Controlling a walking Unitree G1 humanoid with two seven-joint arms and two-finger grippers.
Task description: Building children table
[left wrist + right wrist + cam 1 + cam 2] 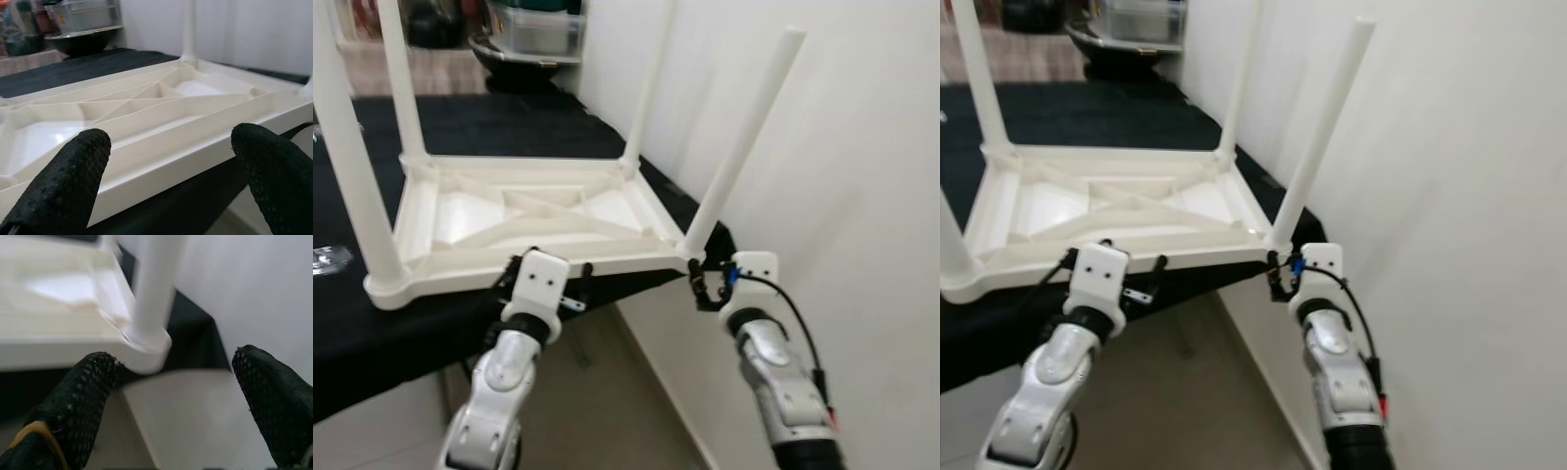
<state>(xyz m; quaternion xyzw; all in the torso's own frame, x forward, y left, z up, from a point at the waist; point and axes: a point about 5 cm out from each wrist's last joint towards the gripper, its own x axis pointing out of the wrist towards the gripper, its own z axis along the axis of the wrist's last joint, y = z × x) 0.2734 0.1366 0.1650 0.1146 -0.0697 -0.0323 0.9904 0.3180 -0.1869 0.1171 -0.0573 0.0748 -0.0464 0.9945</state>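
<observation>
White moulded-plastic children's table (524, 220) lies upside down mid-frame on the black-covered bench (372, 323), legs up; it looks light, stiff and slick. Left gripper (168, 171), spread, faces its near rim; right gripper (171, 396), spread, sits by the corner leg (739, 147).

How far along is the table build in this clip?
Done: the white table lies upside down on the black surface with four legs standing up. In hand: left gripper open at its near edge, right gripper open at the near-right leg. Left: flipping it upright.
</observation>
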